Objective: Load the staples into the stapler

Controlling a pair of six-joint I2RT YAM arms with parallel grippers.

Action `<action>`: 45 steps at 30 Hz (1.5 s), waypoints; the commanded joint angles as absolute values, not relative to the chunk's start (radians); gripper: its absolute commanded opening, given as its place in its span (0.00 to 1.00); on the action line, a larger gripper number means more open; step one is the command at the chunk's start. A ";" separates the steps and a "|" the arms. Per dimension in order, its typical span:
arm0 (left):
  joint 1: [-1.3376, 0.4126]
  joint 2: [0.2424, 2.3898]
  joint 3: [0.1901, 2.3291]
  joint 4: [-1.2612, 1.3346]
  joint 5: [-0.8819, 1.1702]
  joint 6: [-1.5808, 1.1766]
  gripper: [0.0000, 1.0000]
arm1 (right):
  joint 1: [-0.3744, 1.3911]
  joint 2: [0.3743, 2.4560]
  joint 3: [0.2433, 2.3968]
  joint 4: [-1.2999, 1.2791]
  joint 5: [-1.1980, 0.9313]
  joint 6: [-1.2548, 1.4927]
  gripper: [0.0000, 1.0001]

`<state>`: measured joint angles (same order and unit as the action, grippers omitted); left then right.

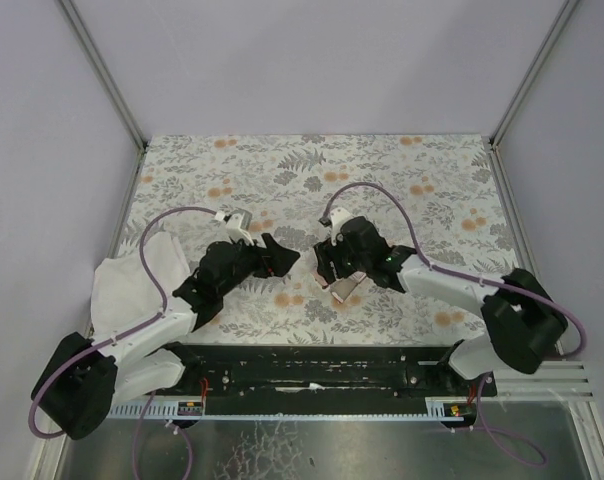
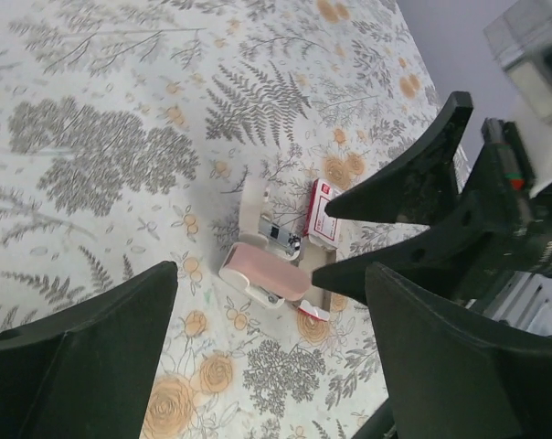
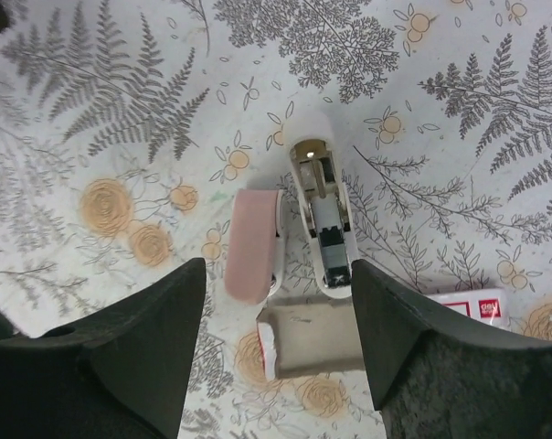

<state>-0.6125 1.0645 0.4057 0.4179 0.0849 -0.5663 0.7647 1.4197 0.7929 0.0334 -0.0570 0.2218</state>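
Left pincer (image 2: pixel 271 274) and right pincer (image 3: pixel 276 274) both gape wide, empty; the right could knock the open stapler (image 3: pixel 323 219) or tan tray (image 3: pixel 314 340) askew.

Open white stapler (image 3: pixel 323 219), top (image 3: pixel 251 244) flipped up, red staples box (image 3: pixel 477 305), tan tray (image 3: pixel 313 340) beside
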 commanded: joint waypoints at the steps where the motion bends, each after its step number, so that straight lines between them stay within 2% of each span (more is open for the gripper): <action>1: -0.569 1.007 0.370 0.323 0.091 -0.704 0.83 | 0.802 1.517 0.880 0.007 0.045 0.141 0.72; 15: -0.487 0.935 0.318 0.272 0.169 -0.742 0.84 | 0.883 1.698 0.923 0.002 0.035 0.122 0.66; 21: -0.479 0.933 0.314 0.279 0.180 -0.716 0.85 | 0.886 1.737 0.926 -0.019 0.053 0.112 0.60; 28: -0.468 0.930 0.313 0.274 0.188 -0.704 0.85 | 0.897 1.701 0.938 -0.061 0.105 0.112 0.59; 33: -0.466 0.928 0.309 0.273 0.192 -0.703 0.85 | 0.897 1.612 0.952 -0.110 0.120 0.128 0.66; 37: -0.465 0.929 0.303 0.281 0.194 -0.706 0.85 | 0.897 1.554 0.951 -0.139 0.113 0.147 0.67; 43: -0.463 0.930 0.302 0.285 0.197 -0.709 0.85 | 0.899 1.553 0.913 -0.117 0.075 0.198 0.65; 45: -0.463 0.931 0.302 0.285 0.199 -0.709 0.85 | 0.903 1.568 0.908 -0.104 0.060 0.209 0.62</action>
